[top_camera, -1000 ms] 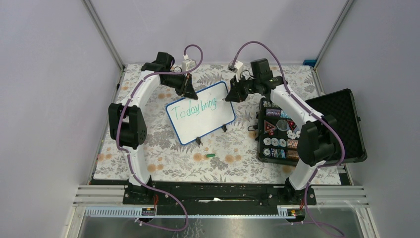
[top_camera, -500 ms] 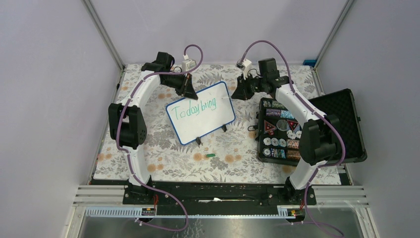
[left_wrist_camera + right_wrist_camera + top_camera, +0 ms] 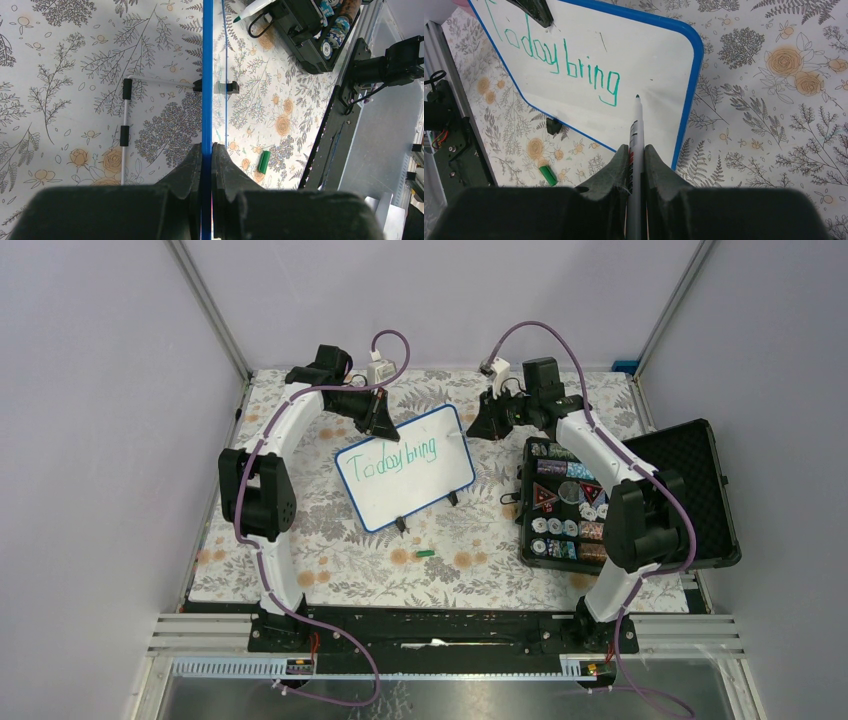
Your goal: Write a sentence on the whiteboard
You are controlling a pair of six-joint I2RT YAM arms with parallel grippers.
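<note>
The blue-framed whiteboard (image 3: 420, 485) stands tilted on its black feet in the middle of the floral table. My left gripper (image 3: 378, 425) is shut on its top edge, which shows edge-on as a blue line (image 3: 207, 75) between the fingers (image 3: 207, 147). The sentence (image 3: 400, 457) in green reads "Today bring" (image 3: 559, 62). My right gripper (image 3: 480, 427) is shut on a marker (image 3: 637, 122) by the board's right end. The marker's tip points at the white surface (image 3: 644, 55) just right of the last letter. Whether it touches cannot be told.
A green marker cap (image 3: 426, 553) lies on the table in front of the board. An open black case (image 3: 700, 480), foam-lined and holding several small items, sits at the right beside my right arm. Frame posts and walls close in the back.
My right gripper has shifted a little to the right, taking the marker along. The writing and the left gripper have not changed.
</note>
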